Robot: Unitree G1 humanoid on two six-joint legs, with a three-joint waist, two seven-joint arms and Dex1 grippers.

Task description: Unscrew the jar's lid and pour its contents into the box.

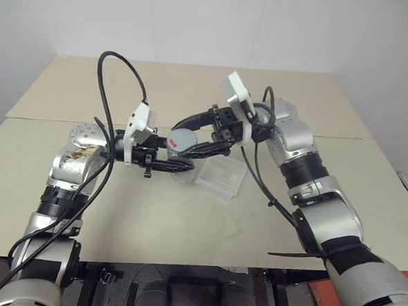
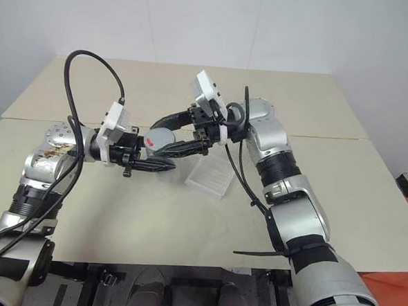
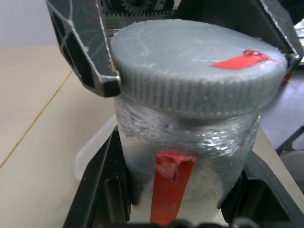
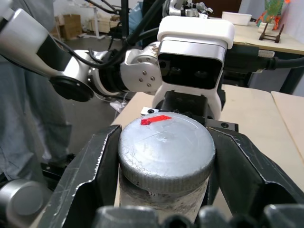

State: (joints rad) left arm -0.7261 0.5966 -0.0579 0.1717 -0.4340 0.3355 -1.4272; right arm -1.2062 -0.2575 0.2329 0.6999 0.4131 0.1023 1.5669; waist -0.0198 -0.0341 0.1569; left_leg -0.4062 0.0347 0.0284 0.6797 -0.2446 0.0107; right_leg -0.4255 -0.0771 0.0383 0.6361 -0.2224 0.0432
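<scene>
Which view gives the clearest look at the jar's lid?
The left wrist view: the lid is close, with its ribbed edge, red mark and seat on the jar all visible. The right wrist view shows its top between the right pincer's fingers. In the head views it is a small grey disc.

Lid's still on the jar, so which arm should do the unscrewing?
Right. Its gripper straddles the round grey ribbed lid, fingers on either side. The left gripper is shut on the small clear red-labelled jar, so it should keep holding.
</scene>
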